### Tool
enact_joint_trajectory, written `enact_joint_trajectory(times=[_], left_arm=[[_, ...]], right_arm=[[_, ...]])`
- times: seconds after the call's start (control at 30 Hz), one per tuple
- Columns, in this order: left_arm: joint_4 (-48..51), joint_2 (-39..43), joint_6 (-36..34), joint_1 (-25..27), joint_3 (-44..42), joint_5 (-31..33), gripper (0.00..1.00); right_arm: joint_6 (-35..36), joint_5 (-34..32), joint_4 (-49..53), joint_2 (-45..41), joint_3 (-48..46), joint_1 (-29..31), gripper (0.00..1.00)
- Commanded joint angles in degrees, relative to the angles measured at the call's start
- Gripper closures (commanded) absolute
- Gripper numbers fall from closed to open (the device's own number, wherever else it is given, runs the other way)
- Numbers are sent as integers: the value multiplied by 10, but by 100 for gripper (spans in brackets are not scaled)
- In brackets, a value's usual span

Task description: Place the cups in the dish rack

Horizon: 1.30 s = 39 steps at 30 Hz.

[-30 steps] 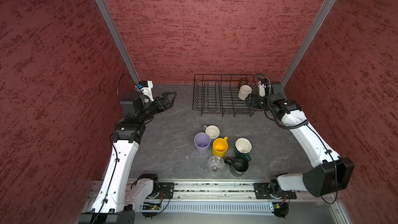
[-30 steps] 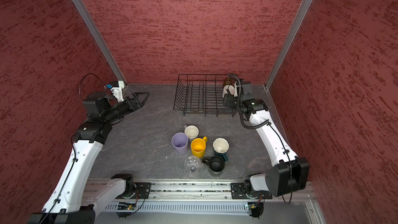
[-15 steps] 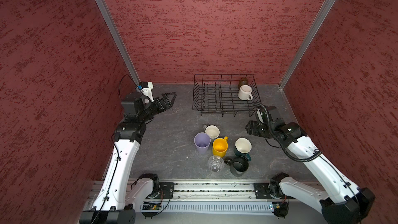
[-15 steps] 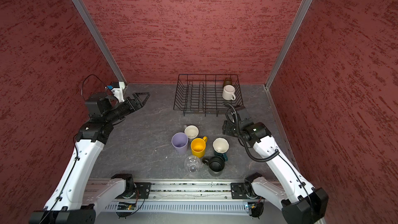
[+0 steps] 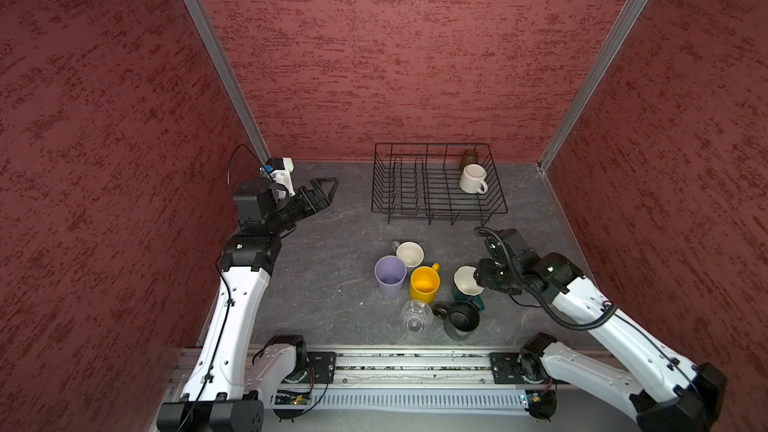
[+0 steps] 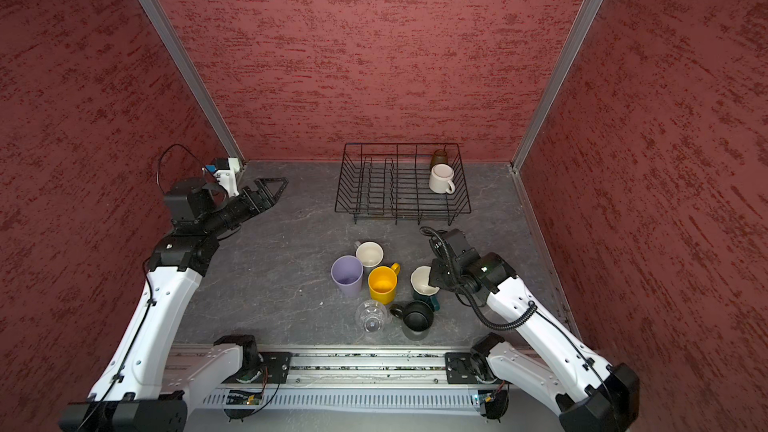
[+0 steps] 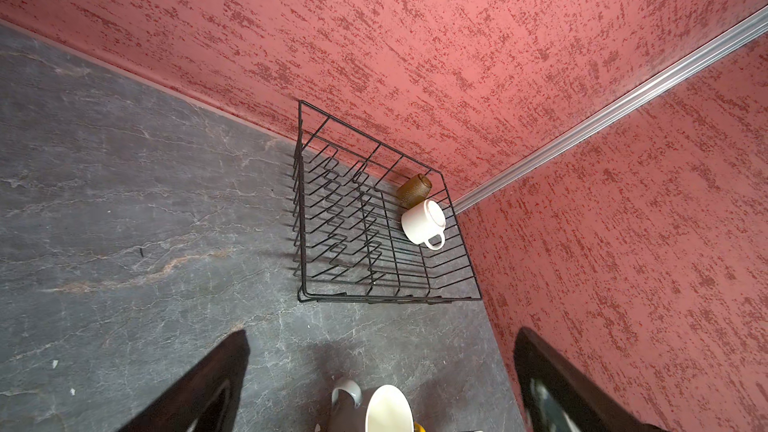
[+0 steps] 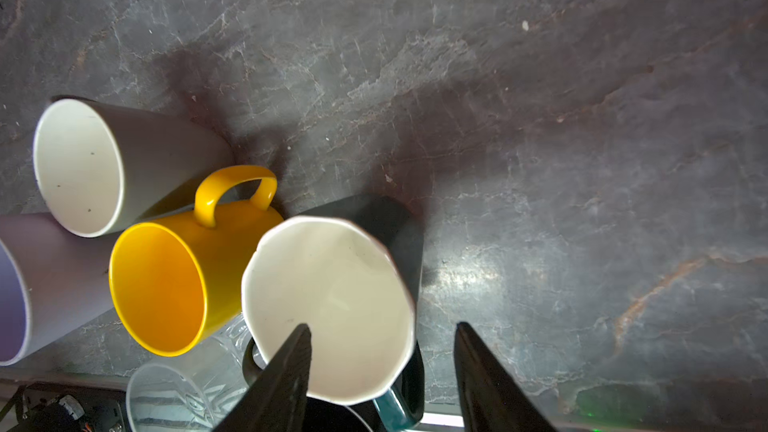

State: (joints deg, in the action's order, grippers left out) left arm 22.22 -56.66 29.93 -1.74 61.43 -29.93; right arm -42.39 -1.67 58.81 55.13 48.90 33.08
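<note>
Two cups, the white mug [image 5: 471, 178] and the amber glass [image 5: 469, 158], sit in the far right corner of the dish rack [image 5: 436, 211]; six wait on the counter [image 5: 332, 268]. The step in hand is picking up the teal mug [image 5: 466, 284]. The right end effector [image 8: 382, 326] straddles its rim, one finger inside and one outside, parted and not yet clamped. Next it probably needs to pinch the wall and lift straight up, since the yellow mug [image 5: 424, 282] and black mug [image 5: 461, 320] crowd it. The rack's near right part stands free. The left end effector [image 5: 328, 189] hangs released and empty, far left.
</note>
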Motion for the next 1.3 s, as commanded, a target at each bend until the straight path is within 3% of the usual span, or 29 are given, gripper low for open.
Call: enact_joint_trajectory(times=[0.0,0.67,1.27], left_arm=[[-16,4,0,-6,-11,-10,0],[-25,0,10,-22,-19,-30,1],[-28,3,14,-40,-23,-43,0]], right_arm=[[-45,-26,15,-1,-15,13,46],[-70,-80,-66,78,-48,38,65],[-26,-129,-45,122,14,39,100]])
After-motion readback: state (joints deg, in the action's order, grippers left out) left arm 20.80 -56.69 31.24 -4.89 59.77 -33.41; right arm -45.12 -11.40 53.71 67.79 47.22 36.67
